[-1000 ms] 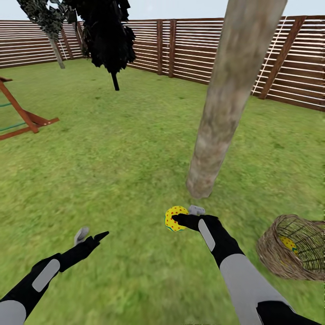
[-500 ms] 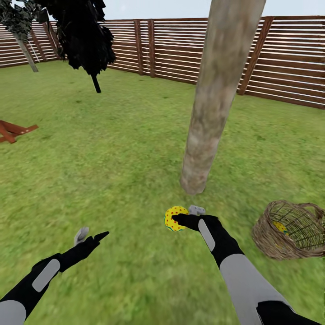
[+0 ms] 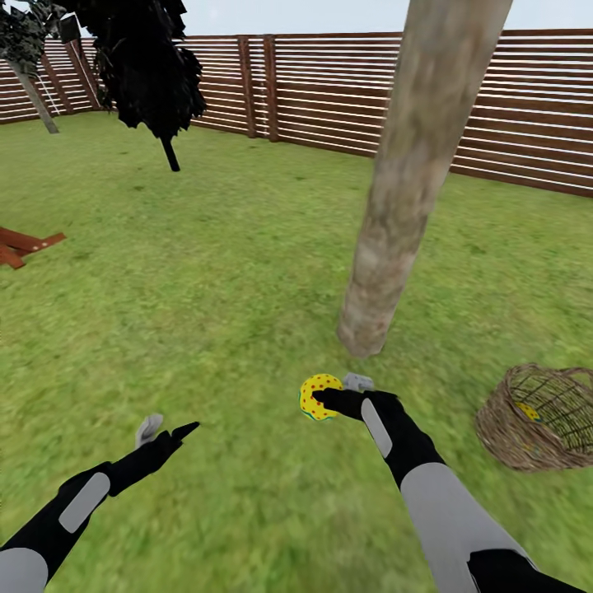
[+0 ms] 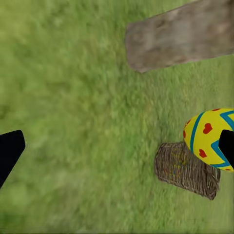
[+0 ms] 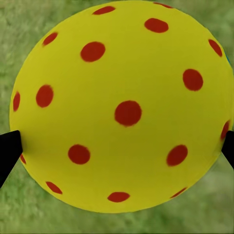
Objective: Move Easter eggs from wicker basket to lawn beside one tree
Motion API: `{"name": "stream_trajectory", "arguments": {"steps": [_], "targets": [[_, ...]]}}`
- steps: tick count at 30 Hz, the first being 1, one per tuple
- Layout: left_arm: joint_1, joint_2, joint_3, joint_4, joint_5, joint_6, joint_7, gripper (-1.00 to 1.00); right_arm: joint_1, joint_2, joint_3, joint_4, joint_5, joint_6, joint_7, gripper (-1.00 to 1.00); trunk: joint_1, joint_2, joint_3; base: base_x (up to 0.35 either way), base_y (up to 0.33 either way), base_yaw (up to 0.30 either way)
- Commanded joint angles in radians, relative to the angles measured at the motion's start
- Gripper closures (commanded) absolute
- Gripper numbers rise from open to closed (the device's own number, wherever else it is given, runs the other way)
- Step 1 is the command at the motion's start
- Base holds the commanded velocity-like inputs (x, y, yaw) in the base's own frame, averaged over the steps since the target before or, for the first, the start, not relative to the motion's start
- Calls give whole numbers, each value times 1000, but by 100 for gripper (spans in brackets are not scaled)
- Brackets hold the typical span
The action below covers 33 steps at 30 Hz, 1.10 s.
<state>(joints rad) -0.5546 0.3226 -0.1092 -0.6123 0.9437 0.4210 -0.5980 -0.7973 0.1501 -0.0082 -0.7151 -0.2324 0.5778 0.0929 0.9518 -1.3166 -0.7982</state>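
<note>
The head camera has swung slightly since half a second ago, sliding the tree trunk and basket a little to the right in frame, while both arms keep their earlier pose. The right gripper stays clenched on an Easter egg, yellow with red dots; in the right wrist view the egg sits between the two dark fingertips, which press its opposite sides. It is held above the lawn, just short of the foot of the tree, whose thick mottled trunk rises at about 12 o'clock from the egg.

The left gripper hangs over bare grass at 9 o'clock from the egg, well apart from it, its jaws spread wide and gripping nothing. Its wrist camera catches the held egg, with a blue-green zigzag band, plus the trunk base and the basket on the grass beyond.

The wicker basket lies tipped on the lawn at 3 o'clock from the right hand, near the tree, with a patch of another yellow egg visible through its weave.

A slatted wooden fence closes the garden behind; a dark thin-stemmed tree stands at 11 o'clock, and a red wooden frame lies at 9 o'clock.
</note>
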Motion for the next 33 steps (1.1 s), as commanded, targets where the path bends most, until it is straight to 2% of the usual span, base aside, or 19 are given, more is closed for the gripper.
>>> {"name": "stream_trajectory", "arguments": {"steps": [1, 33], "targets": [[-1, 1, -4, 0, 10, 5, 1, -100, 0, 0, 0, -1, -1, 5, 1, 100, 0, 0, -1, 215, 245, 0], [-1, 3, -5, 3, 10, 1, 0, -100, 0, 0, -1, 8, -1, 4, -3, 100, 0, 0, 1, 246, 220, -12]]}}
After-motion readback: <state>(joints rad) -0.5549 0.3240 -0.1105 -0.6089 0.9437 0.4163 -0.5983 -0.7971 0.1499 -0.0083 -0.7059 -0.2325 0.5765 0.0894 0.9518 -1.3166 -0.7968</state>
